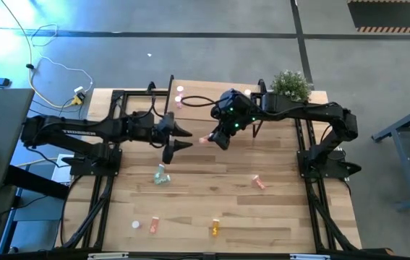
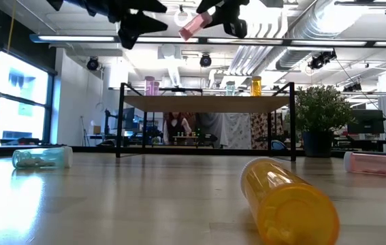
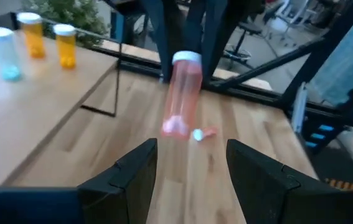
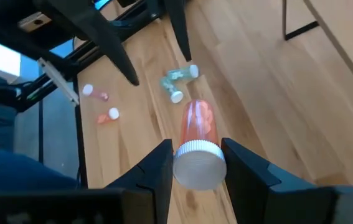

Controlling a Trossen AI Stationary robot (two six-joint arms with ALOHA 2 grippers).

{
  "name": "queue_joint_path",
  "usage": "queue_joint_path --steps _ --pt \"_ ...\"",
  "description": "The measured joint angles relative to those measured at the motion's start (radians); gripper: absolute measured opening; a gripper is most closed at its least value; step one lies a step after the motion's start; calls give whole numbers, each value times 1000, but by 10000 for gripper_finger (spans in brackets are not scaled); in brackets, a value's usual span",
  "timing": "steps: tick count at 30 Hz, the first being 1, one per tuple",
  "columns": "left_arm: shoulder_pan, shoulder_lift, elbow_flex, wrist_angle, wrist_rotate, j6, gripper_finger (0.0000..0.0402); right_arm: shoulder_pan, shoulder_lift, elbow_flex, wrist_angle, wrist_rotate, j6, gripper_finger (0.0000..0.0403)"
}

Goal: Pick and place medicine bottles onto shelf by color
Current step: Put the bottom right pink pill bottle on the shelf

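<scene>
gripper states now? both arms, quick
Left hand: open, empty, raised over the table.
Right hand: shut on pink bottle at its white cap, lifted.

Translucent plastic bottle (image 4: 198,127) (glossy), wood-plank tabletop (image 1: 277,209)

The setting is an open-plan industrial lab or workshop. Indicators: a polished grey concrete floor (image 1: 212,50) around the light wood-plank tabletop (image 1: 212,206); exposed silver ventilation ducts (image 2: 295,27) and ceiling track lights overhead; large windows (image 2: 22,95) on one side; loose white cabling (image 1: 60,68) on the floor; a monitor on a desk (image 2: 366,122) beside a green potted plant (image 2: 322,109).
</scene>
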Motion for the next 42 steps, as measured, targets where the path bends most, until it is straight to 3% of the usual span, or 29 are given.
queue_joint_path --steps 11,17,23,29,42 --pt "-7 92 0 195 51 -177 184 0 0 0 3 -96 -108 114" --pt "-6 137 0 261 143 -198 184 0 0 0 4 -182 -186 114" --pt "-6 156 0 282 163 -225 184 0 0 0 5 -246 -232 114" --pt "-7 157 0 341 212 -308 184 0 0 0 40 -254 -235 114" --pt "-4 157 0 340 193 -329 184 0 0 0 76 -261 -212 114"
